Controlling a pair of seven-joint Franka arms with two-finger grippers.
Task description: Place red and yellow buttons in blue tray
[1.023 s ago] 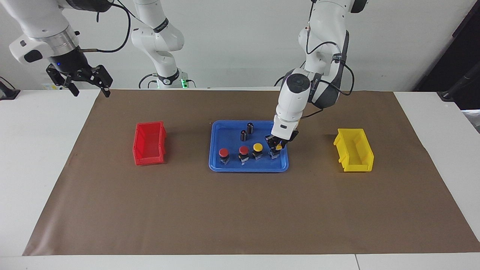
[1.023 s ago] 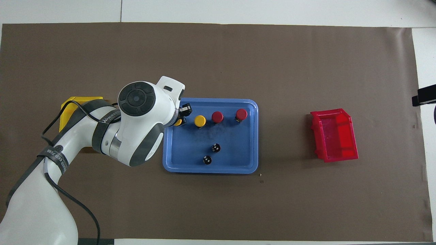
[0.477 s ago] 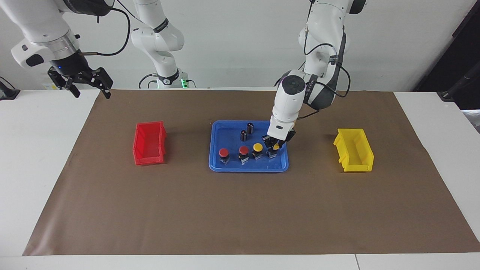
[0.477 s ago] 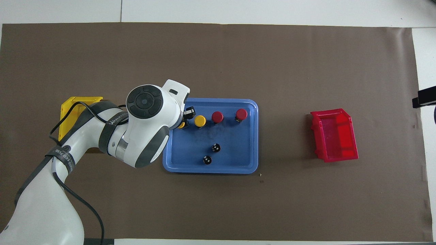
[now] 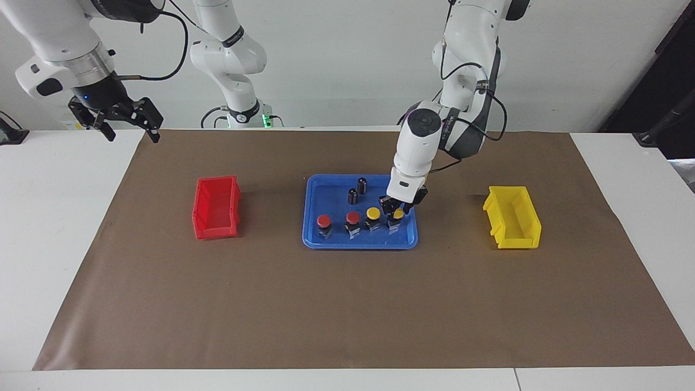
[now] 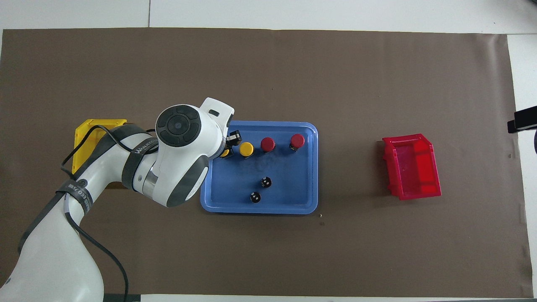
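Note:
The blue tray [image 5: 331,195] lies mid-table; it also shows in the overhead view [image 6: 285,184]. Along its edge farther from the robots stand two red buttons [image 5: 324,220] [image 5: 353,218] and two yellow buttons [image 5: 373,213] [image 5: 398,215] in a row. My left gripper [image 5: 396,205] is open just above the yellow button at the left arm's end of the row, which stands on the tray. In the overhead view the left arm hides most of that button [image 6: 225,153]. My right gripper [image 5: 130,132] is open and waits raised over the table's corner at the right arm's end.
Two dark capless cylinders [image 5: 362,184] [image 5: 353,195] stand in the tray, nearer to the robots than the buttons. A red bin [image 5: 217,207] sits toward the right arm's end of the table. A yellow bin [image 5: 513,217] sits toward the left arm's end.
My left gripper has let go of the yellow button and stayed just above it. The button stays on the tray. The right gripper has shifted slightly.

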